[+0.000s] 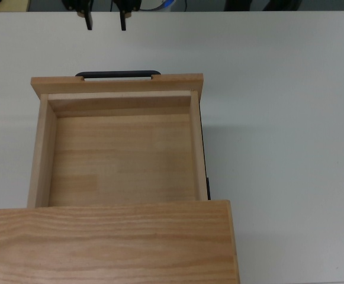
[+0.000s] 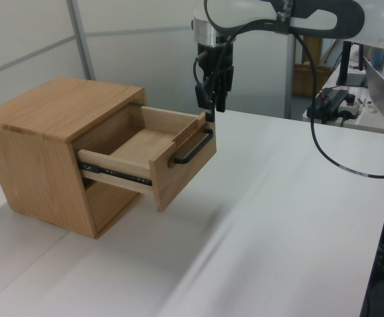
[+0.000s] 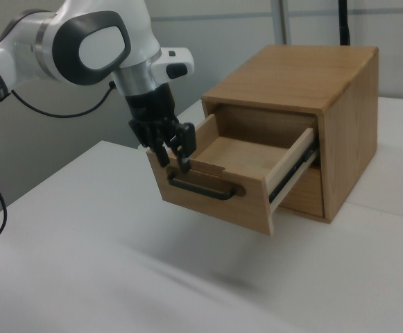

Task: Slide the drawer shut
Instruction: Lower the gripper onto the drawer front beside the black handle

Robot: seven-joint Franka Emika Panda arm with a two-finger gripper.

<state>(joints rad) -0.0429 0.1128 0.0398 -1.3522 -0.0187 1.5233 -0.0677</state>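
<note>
The drawer (image 1: 121, 157) is a light wood tray pulled far out of the wooden cabinet (image 1: 115, 242); nothing lies in it. Its front panel (image 1: 117, 84) carries a black bar handle (image 1: 117, 75). In the top view my gripper (image 1: 106, 22) hangs beyond the handle at the top edge, open, with nothing between its fingers. In the left view the gripper (image 2: 213, 111) points down just above the front panel's upper edge, over the handle (image 2: 193, 148). The right view shows the gripper (image 3: 175, 163) right above the handle (image 3: 204, 189), in front of the drawer (image 3: 218, 198).
The cabinet (image 2: 53, 112) stands on a white table (image 2: 277, 218). Black cables (image 2: 337, 165) hang from the arm at the left view's right, with a power strip (image 2: 334, 99) behind them. The table's edge (image 2: 373, 264) runs down the left view's right side.
</note>
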